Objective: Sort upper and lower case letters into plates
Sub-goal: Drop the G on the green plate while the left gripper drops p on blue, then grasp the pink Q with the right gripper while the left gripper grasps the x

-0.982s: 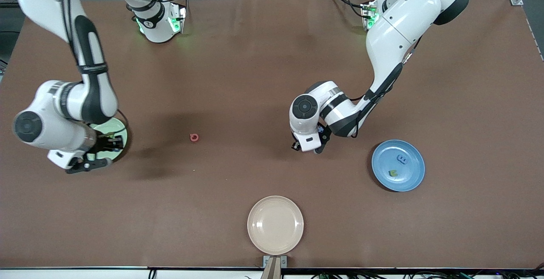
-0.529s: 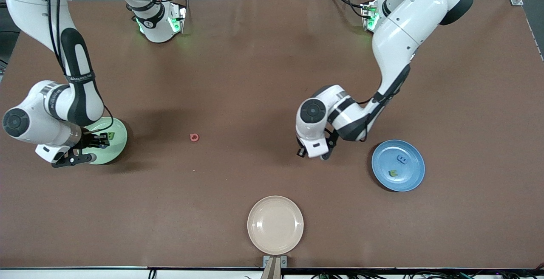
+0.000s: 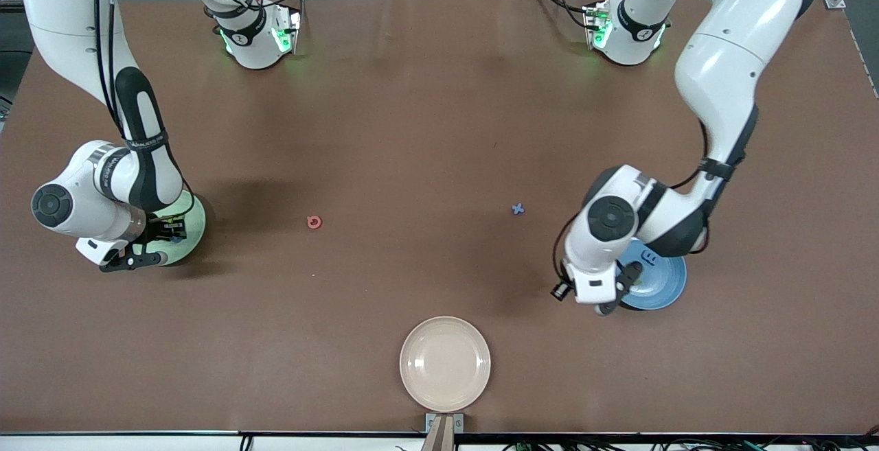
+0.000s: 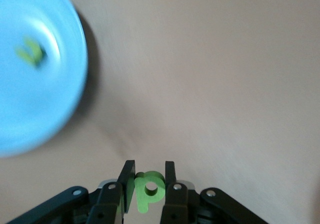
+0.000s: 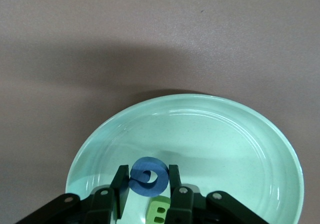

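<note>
My left gripper is shut on a small green letter "p" and hangs at the rim of the blue plate. On that plate lie a blue letter and a green letter. Over the mint green plate my right gripper is shut on a round blue letter. A green letter lies in this plate just under the fingers. A red ring-shaped letter and a blue cross-shaped letter lie on the brown table between the two plates.
A cream-beige plate with nothing on it sits at the table edge nearest the front camera. The arm bases stand at the farthest edge. The left arm's elbow arches high over its end of the table.
The left arm has swung from mid-table over to the blue plate with the green letter, uncovering the blue cross-shaped letter. The right gripper has shifted slightly over the mint plate.
</note>
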Tool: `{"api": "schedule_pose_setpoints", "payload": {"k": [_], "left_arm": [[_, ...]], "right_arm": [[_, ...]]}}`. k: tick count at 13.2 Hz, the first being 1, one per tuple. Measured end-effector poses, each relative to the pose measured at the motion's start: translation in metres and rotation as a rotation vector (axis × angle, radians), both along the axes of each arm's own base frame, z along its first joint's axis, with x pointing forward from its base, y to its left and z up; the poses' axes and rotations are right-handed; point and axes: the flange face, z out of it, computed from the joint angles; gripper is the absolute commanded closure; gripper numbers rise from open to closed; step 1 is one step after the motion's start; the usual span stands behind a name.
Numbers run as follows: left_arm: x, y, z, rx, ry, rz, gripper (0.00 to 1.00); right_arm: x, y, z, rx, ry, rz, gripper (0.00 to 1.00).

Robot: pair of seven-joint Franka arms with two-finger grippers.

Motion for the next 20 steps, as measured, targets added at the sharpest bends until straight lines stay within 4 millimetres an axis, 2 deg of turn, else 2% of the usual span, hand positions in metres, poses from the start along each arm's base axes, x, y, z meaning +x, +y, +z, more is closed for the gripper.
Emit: {"api": "schedule_pose_setpoints", "payload": {"k": [3, 4, 5, 6, 7, 8, 9, 10, 11, 13, 15, 18, 20], "left_arm": [[0.016, 0.076, -0.006, 0.053, 0.073, -0.095, 0.99], [0.018, 0.098, -0.008, 0.065, 0.098, -0.112, 0.98], [0.018, 0.115, -0.012, 0.075, 0.127, -0.122, 0.96], [0.014, 0.128, -0.017, 0.083, 0.157, -0.127, 0.75], [0.009, 0.135, -0.022, 0.089, 0.181, -0.129, 0.63], [0.002, 0.138, -0.025, 0.094, 0.203, -0.133, 0.41], [-0.005, 0.140, -0.029, 0.099, 0.220, -0.136, 0.22], [-0.012, 0.140, -0.031, 0.102, 0.232, -0.139, 0.10], [-0.017, 0.136, -0.029, 0.100, 0.235, -0.144, 0.01], [-0.027, 0.113, -0.016, 0.089, 0.227, -0.140, 0.01], [-0.050, 0.073, -0.004, 0.078, 0.229, -0.112, 0.01], [-0.097, 0.004, -0.001, 0.045, 0.226, 0.004, 0.01], [-0.125, -0.036, -0.004, 0.001, 0.207, 0.091, 0.01]], "right_arm": [[0.004, 0.006, 0.008, 0.012, 0.010, 0.008, 0.00], [0.008, 0.014, 0.018, 0.025, 0.016, 0.018, 0.00], [0.012, 0.030, 0.033, 0.041, 0.018, 0.043, 0.00], [0.016, 0.057, 0.051, 0.058, 0.017, 0.084, 0.00], [0.018, 0.093, 0.067, 0.074, 0.016, 0.138, 0.00], [0.016, 0.132, 0.081, 0.087, 0.015, 0.193, 0.00], [0.012, 0.168, 0.090, 0.096, 0.017, 0.242, 0.00], [0.005, 0.200, 0.092, 0.099, 0.024, 0.290, 0.00], [-0.003, 0.228, 0.088, 0.099, 0.034, 0.333, 0.00], [-0.020, 0.273, 0.075, 0.091, 0.032, 0.402, 0.00], [-0.037, 0.305, 0.060, 0.077, -0.010, 0.448, 0.00], [-0.056, 0.331, 0.039, 0.059, -0.091, 0.507, 0.00], [-0.061, 0.336, 0.023, 0.042, -0.119, 0.524, 0.00]]}}
